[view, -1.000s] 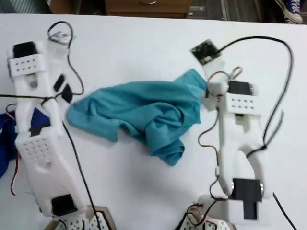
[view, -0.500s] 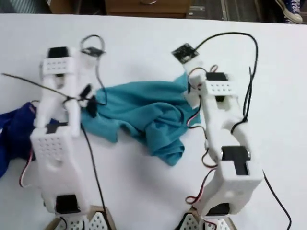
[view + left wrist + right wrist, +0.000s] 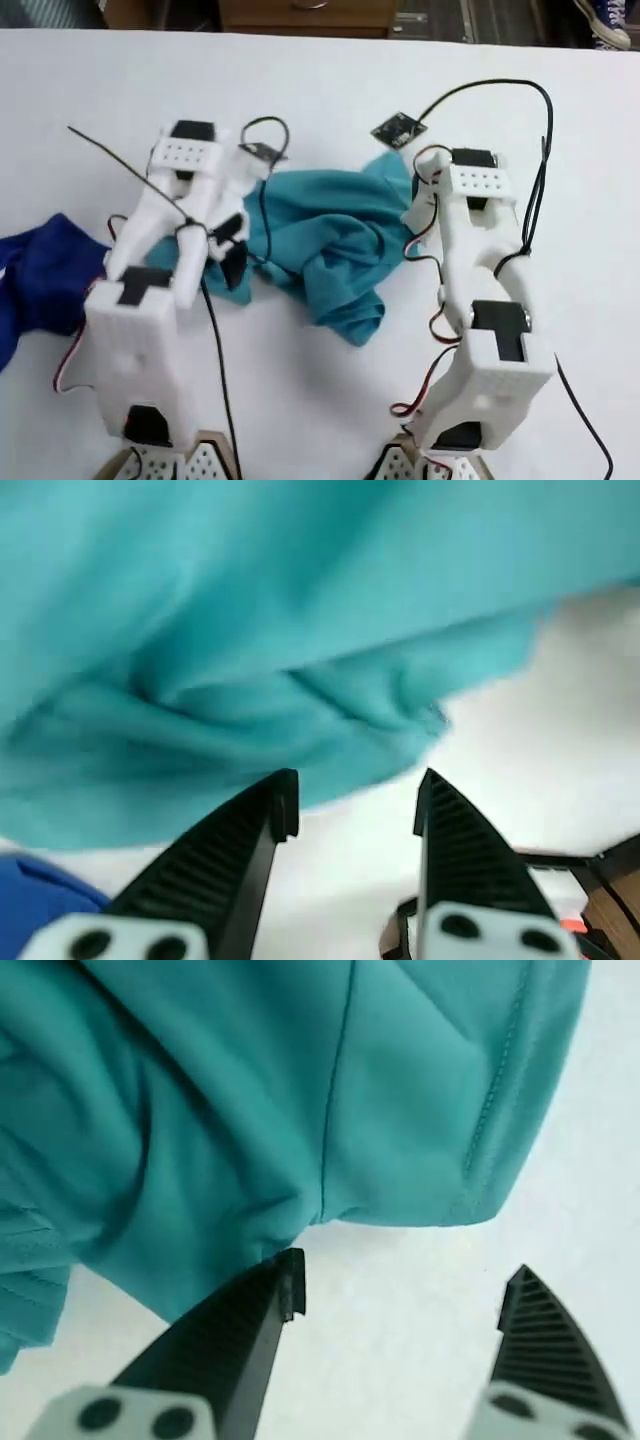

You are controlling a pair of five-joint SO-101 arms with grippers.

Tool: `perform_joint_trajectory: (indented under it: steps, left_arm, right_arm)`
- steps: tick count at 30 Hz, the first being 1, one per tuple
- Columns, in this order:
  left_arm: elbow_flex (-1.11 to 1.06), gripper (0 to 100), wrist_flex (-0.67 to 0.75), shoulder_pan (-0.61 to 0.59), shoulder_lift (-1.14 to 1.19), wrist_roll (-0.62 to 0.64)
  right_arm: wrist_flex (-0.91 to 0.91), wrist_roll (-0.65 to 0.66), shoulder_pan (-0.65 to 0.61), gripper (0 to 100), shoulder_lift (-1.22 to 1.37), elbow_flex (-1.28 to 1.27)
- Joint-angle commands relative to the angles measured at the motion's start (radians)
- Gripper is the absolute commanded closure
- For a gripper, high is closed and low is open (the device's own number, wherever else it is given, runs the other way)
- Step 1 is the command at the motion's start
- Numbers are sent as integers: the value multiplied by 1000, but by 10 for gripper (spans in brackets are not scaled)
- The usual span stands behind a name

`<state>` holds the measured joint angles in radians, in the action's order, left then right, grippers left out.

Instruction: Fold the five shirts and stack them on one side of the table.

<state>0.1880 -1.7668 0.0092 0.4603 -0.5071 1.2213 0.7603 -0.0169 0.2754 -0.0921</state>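
1. The teal shirt [image 3: 320,235] lies in a crumpled heap in the middle of the table [image 3: 300,80]. None of it is folded yet.
2. The left gripper [image 3: 358,790] sits at the shirt's edge, on the side facing the blue shirt [image 3: 45,280]. Its claw is apart, with bare table between the fingers and the cloth just past the tips.
3. The right gripper [image 3: 405,1275] is at the teal shirt's opposite edge. Its claw is spread wide, with one finger up against a hemmed fold and the other over bare table.
4. The blue shirt is bunched up close beside the teal one, beyond the left arm.
5. My main worry is the layering. A pinch here could catch a loose fold or several thicknesses instead of a true corner, and the shirt would then lift as a lump rather than spreading flat.
6. Either claw could also close on the table beside the cloth and miss it entirely.
7. A camera cable [image 3: 262,205] drapes across the teal shirt near the left wrist. I'd guess it could snag or drag the fabric.
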Motion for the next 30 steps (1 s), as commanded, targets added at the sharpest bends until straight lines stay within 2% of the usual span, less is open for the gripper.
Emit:
perform_joint_trajectory:
  steps: [1,7,17,21,26,30]
  left_arm:
    - [-79,786,-18,44,-189,5]
    - [-246,786,72,41,-233,-8]
    - [-496,789,525,40,-235,-20]
    - [-463,798,629,-60,-242,-26]
    - [-302,967,680,-227,-233,-26]
    - [-173,978,661,-319,-241,-26]
  right_arm:
    - [10,8,-8,690,-104,41]
    - [28,8,19,690,-177,37]
    - [45,11,84,690,-208,37]
    - [61,15,111,690,-208,35]
    - [61,17,140,690,-208,35]
    - [61,17,142,690,-206,35]
